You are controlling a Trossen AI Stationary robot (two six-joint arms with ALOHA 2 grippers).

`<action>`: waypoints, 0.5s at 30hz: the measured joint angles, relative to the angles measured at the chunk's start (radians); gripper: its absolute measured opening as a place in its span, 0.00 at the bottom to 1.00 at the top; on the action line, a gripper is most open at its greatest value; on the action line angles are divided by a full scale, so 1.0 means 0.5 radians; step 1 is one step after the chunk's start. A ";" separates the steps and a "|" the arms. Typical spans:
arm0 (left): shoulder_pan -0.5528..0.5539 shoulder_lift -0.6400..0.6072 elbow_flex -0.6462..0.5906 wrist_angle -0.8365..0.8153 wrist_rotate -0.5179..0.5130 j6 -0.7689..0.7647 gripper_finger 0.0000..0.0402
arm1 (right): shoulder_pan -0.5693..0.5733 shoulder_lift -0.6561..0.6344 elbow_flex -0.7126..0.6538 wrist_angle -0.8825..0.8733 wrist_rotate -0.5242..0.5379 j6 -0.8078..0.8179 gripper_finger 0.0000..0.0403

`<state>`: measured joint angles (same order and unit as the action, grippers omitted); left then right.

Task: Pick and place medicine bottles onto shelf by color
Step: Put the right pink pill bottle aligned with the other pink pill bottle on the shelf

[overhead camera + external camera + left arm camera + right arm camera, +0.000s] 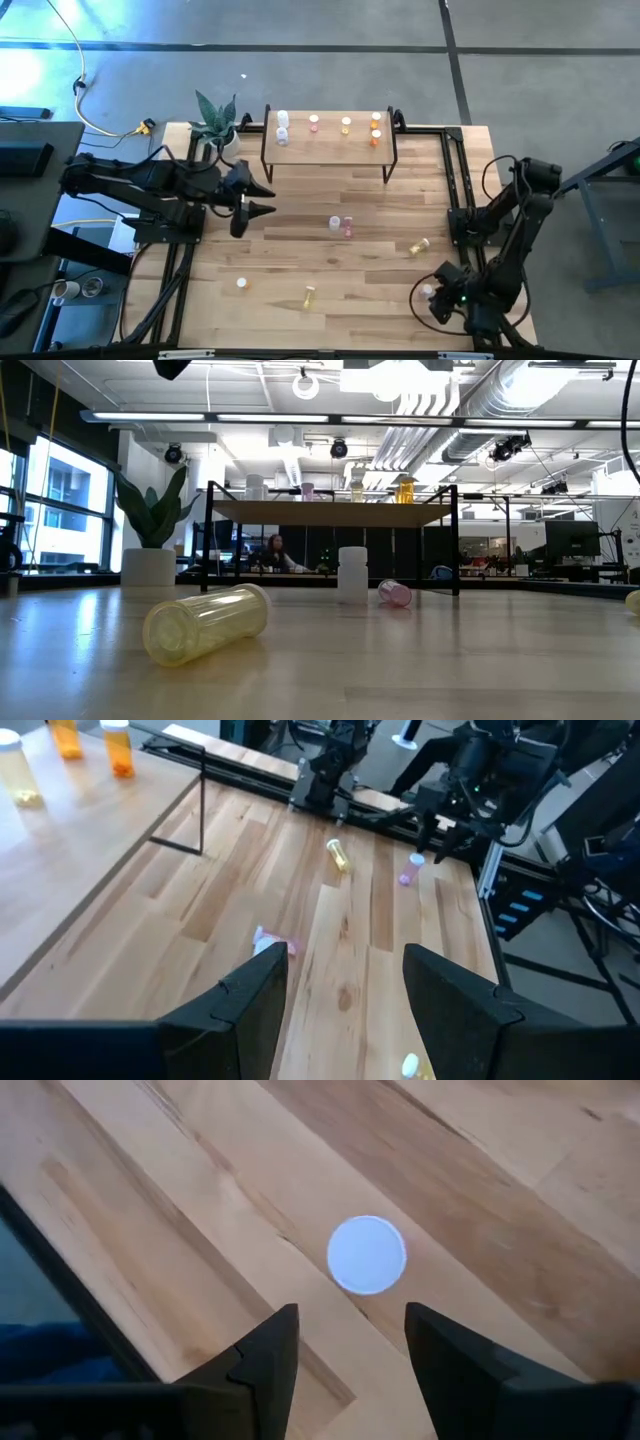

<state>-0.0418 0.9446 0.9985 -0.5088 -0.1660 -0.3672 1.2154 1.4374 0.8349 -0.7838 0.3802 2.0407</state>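
Seen from overhead, a small raised light-wood shelf on thin black legs (330, 140) stands at the far middle of the pale plank table (290, 260), with several tiny white-capped bottles already on its board: white ones towards the left arm's side, a pink and a pale yellow in the middle, orange ones towards the right arm's side. Loose bottles are scattered on the tabletop, among them an upright white bottle (335, 223) just beside a fallen pink one (348, 229). The left gripper (262, 199) hovers near the shelf's left legs with its fingers spread and empty. The right gripper (437, 296) hangs over the table's near right corner, directly above a capped bottle (427, 291). At table height, a pale yellow translucent bottle lying on its side (206, 623) is nearest the camera, with the shelf behind it. The left wrist camera looks past its spread fingers (250, 1000) across the table. The right wrist camera looks straight down on that bottle's round white cap (366, 1255), which lies ahead of the gap between its parted fingers (268, 1348). These bottles look light, rigid and smooth, so they would likely tip or roll at a nudge; the straight body below the cap seems the safest place to pinch.
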 joint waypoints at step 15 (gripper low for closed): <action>0.000 0.000 0.000 0.098 0.021 0.000 0.47 | 0.023 0.373 0.002 0.142 0.164 0.059 0.43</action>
<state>-0.0418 0.9443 0.9985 -0.4597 -0.1555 -0.3672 1.2270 1.6240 0.8356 -0.7130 0.4622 2.0701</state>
